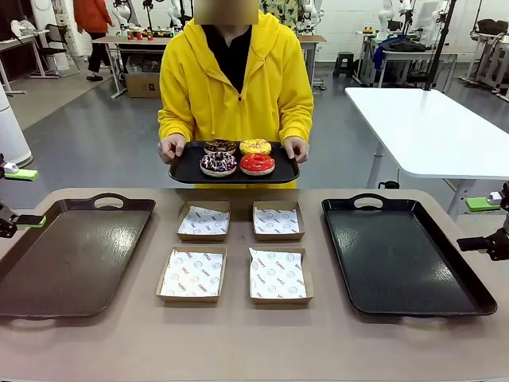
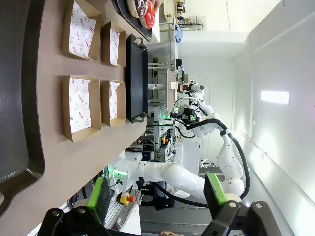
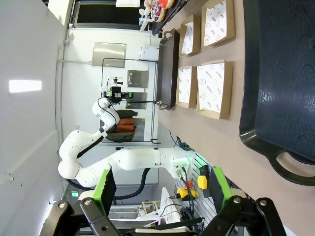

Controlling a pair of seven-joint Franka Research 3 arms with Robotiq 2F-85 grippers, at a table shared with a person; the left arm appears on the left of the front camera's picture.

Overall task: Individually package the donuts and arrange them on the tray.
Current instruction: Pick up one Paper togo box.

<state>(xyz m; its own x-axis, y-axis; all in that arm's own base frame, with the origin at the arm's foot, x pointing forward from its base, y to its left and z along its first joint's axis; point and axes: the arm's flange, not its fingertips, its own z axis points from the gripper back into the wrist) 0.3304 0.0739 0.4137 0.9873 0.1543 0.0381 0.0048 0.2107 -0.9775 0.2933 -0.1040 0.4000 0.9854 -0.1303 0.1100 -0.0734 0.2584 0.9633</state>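
Four donuts lie on a small black serving tray [image 1: 184, 172] that a person in a yellow hoodie holds with both hands above the table's far edge: chocolate with sprinkles [image 1: 219, 164], dark chocolate [image 1: 220, 146], red [image 1: 257, 163], yellow [image 1: 255, 146]. A large dark tray [image 1: 71, 255] lies on the table's left and a large black tray [image 1: 398, 255] on its right, both bare. My left gripper [image 1: 24, 197] hangs open at the left edge, and its wrist view shows the fingers [image 2: 157, 196] spread on nothing. My right gripper [image 1: 481, 224] is open at the right edge, likewise empty [image 3: 162, 189].
Four shallow paper-lined cardboard boxes sit between the big trays: two at the back [image 1: 203, 220] [image 1: 277, 220], two in front [image 1: 192, 274] [image 1: 278, 275]. Bare tabletop runs along the near edge. A white table [image 1: 429, 127] stands behind on the right.
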